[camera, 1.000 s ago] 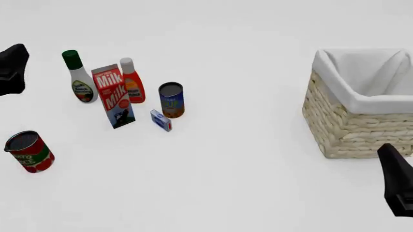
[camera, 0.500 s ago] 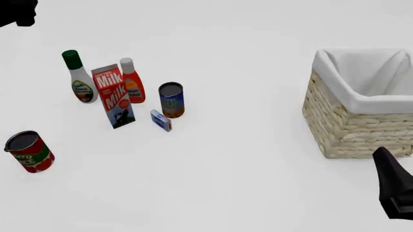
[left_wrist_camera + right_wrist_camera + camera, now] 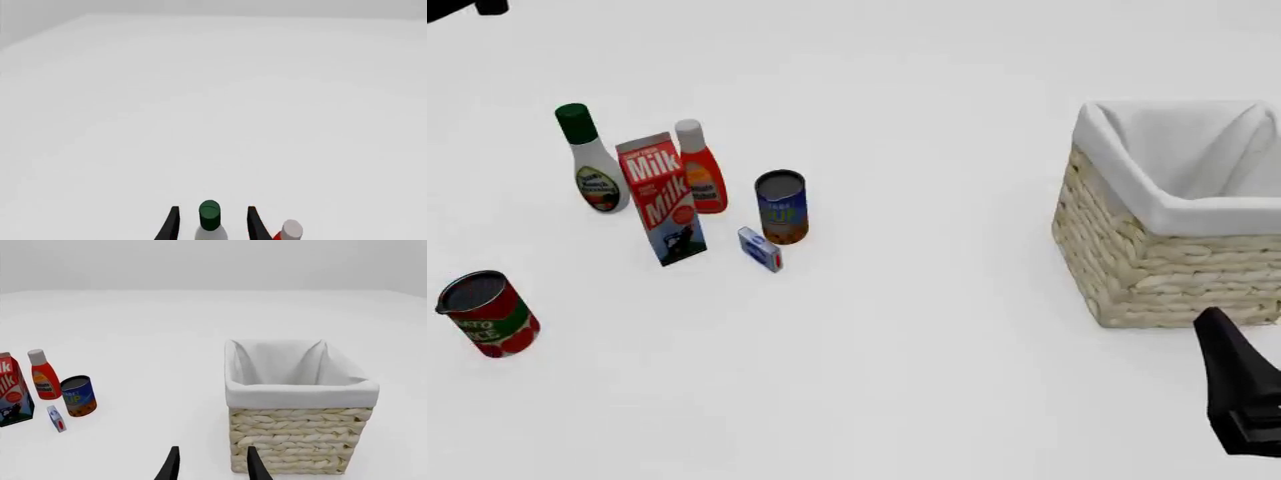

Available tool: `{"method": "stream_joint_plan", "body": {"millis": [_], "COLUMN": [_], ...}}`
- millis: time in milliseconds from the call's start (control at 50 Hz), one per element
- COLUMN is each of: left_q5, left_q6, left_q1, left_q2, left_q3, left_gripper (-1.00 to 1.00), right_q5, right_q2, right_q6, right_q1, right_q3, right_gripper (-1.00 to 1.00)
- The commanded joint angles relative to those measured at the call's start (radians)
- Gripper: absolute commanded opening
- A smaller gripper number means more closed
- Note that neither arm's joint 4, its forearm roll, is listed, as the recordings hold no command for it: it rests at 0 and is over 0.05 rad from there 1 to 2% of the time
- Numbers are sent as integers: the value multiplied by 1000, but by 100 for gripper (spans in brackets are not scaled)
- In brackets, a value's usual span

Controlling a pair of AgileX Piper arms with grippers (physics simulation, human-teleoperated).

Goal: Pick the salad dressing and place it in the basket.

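Observation:
The salad dressing (image 3: 593, 165), a white bottle with a dark green cap, stands upright at the left end of a group of groceries. In the left wrist view its green cap (image 3: 209, 216) shows between the two spread fingertips of my left gripper (image 3: 211, 221), which is open, empty and not touching it. In the front view only a dark bit of the left arm (image 3: 465, 6) shows at the top left corner. The basket (image 3: 1148, 270), wicker with white lining, stands at the right and also shows in the right wrist view (image 3: 300, 440). My right gripper (image 3: 211, 462) is open and empty, just in front of the basket.
A milk carton (image 3: 661, 198) and a red-orange bottle (image 3: 701, 170) stand right beside the dressing. A blue can (image 3: 782, 206) and a small blue box (image 3: 759, 249) are to their right. A red tomato can (image 3: 487, 314) stands alone at the front left.
The left arm has gone from the left edge of the front view up to its top left corner. The right gripper has crept slightly down and left. The groceries have not moved.

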Motion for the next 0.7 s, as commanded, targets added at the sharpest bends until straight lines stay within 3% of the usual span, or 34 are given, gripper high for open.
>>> {"method": "stream_joint_plan", "body": {"millis": [20, 420, 700], "left_q5": [49, 106, 174], "left_q6": [-18, 9, -27], "left_q1": [23, 29, 18], "left_q2": [119, 273, 359], "left_q3": [-131, -278, -361], "left_gripper": [100, 100, 100], "right_q5": [-3, -4, -1], "right_q2": [0, 0, 0], "right_q6": [2, 1, 0], "right_q1": [3, 19, 22], "right_q3": [3, 3, -8], "right_gripper": [100, 100, 100]}}
